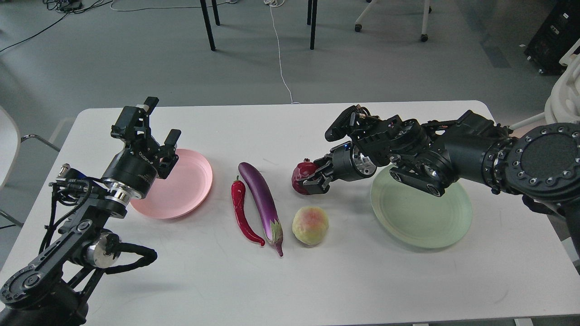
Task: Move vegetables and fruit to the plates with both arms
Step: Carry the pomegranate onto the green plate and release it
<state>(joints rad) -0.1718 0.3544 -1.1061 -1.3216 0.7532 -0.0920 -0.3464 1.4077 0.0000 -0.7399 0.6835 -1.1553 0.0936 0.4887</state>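
Pomegranate (303, 174) is the thing in action at this moment: the dark red fruit sits near the middle of the white table (290, 280), and the right gripper (311, 181) has its two black fingers pinched around it from the 3 o'clock side. Whether the fruit touches the tabletop or is a little above it, I cannot tell. The right arm (476, 149) comes in from the right edge and passes over the far part of the pale green plate (421, 222), which lies at 3 o'clock of the pomegranate.

At 6 o'clock of the pomegranate, well apart from it, the round yellow-green peach (310, 225) rests on the table, just to the left of the green plate. At 9 o'clock of the peach lies the long purple eggplant (262, 199), its calyx end toward the near edge, and just beside it at its 9 o'clock lies the curved red chili pepper (242, 213) — the two are close, almost touching near their lower ends.

The pink plate (186, 190) is at 9 o'clock of the chili. The left gripper (156, 120) is raised above the far left rim of this plate — its fingers are spread apart and point level toward the far edge of the table, with nothing between them.
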